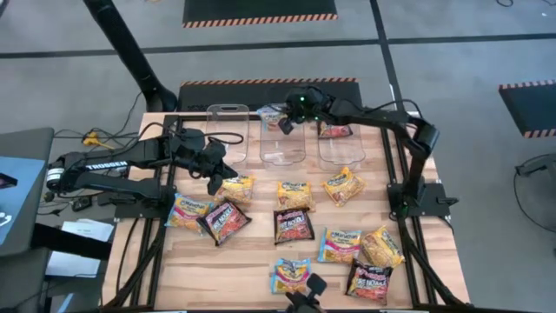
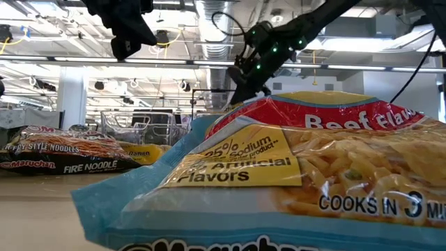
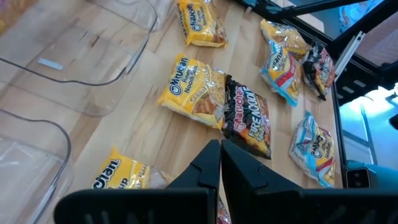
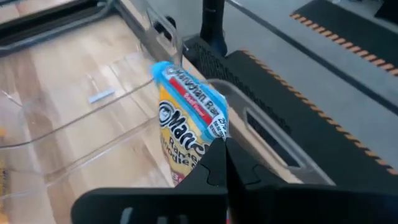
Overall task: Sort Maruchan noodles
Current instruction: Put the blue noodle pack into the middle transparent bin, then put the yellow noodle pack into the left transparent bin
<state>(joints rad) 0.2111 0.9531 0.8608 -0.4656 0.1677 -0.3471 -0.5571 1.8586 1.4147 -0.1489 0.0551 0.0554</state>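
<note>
Right gripper [image 4: 225,163]: fingers [image 4: 214,165] pinched narrow on one corner of a light blue packet [image 4: 189,115]. Pkt hangs from the grip, yellow panel and red band showing, held above the table at the back, over the far rim of the middle bin [image 1: 283,135] per high view. Same gripper [image 1: 284,123] sits over the middle bin, toward the far edge.

Left gripper [image 3: 220,163]: fingers [image 3: 208,168] pressed together, nothing betw. them. In high view it [image 1: 215,184] hovers just beside a yellow-orange packet [image 1: 236,189], in front of the left bin; contact w/ pkt cannot be told.

Bins: three clear plastic bins in a row along the back of the table [image 1: 261,261]. Right bin [image 1: 340,139] holds a black-red packet [image 1: 335,130]. Left bin shows no contents.

Remaining pkts lie loose on the table, front half:
- yellow-orange: one at centre [image 1: 294,194], one right of centre [image 1: 344,185], one far right [image 1: 382,246].
- black-red: one front-left [image 1: 224,220], one centre [image 1: 293,225], one front-right [image 1: 369,281].
- light blue w/ yellow: one far left [image 1: 188,211], one right [image 1: 340,244], one at front edge [image 1: 293,274].

Low view: front-edge blue pkt [image 2: 279,181] fills the foreground.
</note>
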